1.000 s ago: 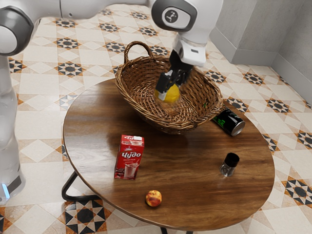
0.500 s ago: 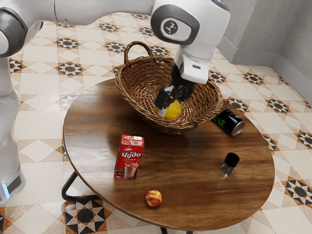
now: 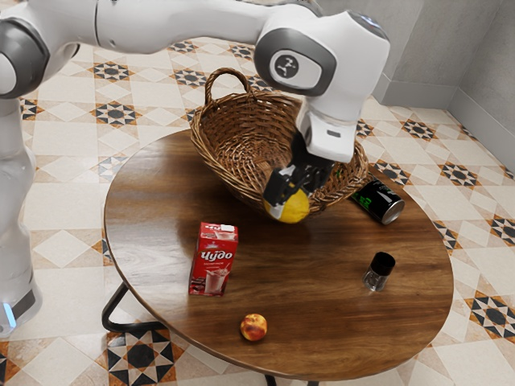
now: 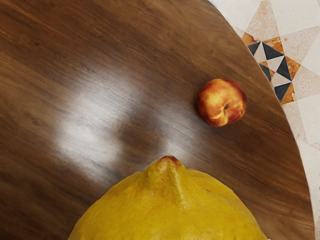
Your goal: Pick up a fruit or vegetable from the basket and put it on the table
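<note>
Yellow-skinned and stubby-tipped, the lemon (image 3: 291,207) sits clamped between the two fingers of the black pincer (image 3: 287,201), one on either side of it. That makes the picking half of the job look done: the fruit is out of the hollow of the wicker basket (image 3: 241,133), whose bowl lies behind the pincer in the exterior view, with the near rim close behind or just under the fruit. How much room there is between lemon and rim I cannot tell. What is left is the placing. The lemon has no wood under it as a rest, as far as I can judge; it hangs over the wooden table (image 3: 153,217), and in the wrist view bare tabletop runs out ahead of its tip. Out beyond the pincer, away from the basket, lies a peach (image 3: 253,327); nearer, toward the exterior view's left, stands a red carton (image 3: 213,259). Toward the exterior view's right of the pincer are a small black-capped shaker (image 3: 379,272), upright, and a dark can (image 3: 380,201) on its side by the basket. Next, I judge, comes a lowering onto the open wood between carton and shaker, then a release, gently, since a round fruit could roll.
</note>
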